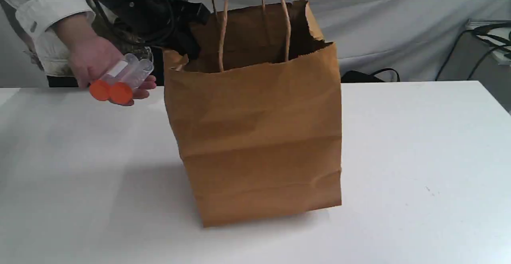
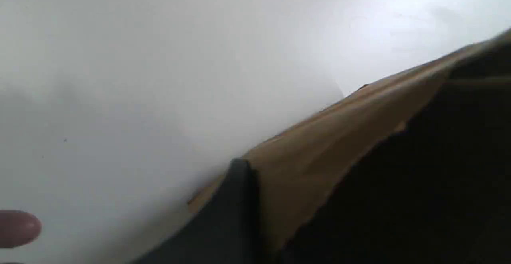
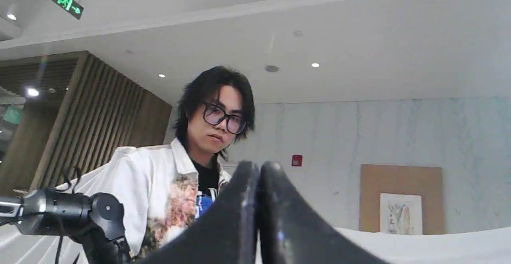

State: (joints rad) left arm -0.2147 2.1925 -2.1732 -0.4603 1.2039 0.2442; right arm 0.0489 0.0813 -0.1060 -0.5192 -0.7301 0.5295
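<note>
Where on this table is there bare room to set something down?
Right of the paper bag, the white table lies bare to its edge. The front left patch is also free. Crowded: the bag's back left, where a person's hand holds two orange-capped tubes.

Right wrist view:
- Green exit sign is hanging from the ceiling. It is showing white pictogram and arrow marks; no letters are resolving.
- Second green sign is glowing beside the slatted wood wall. Too blurred to read.
- Small red wall box is sitting on the pale wall. Its marking is coming through too small to read.
- Framed print is standing against a brown board and showing a drawing. No caption is legible.

Exterior view:
- White label strip is lying along one clear tube. Any writing on it is staying too faint to make out.
- Paper bag is showing plain brown sides.
</note>
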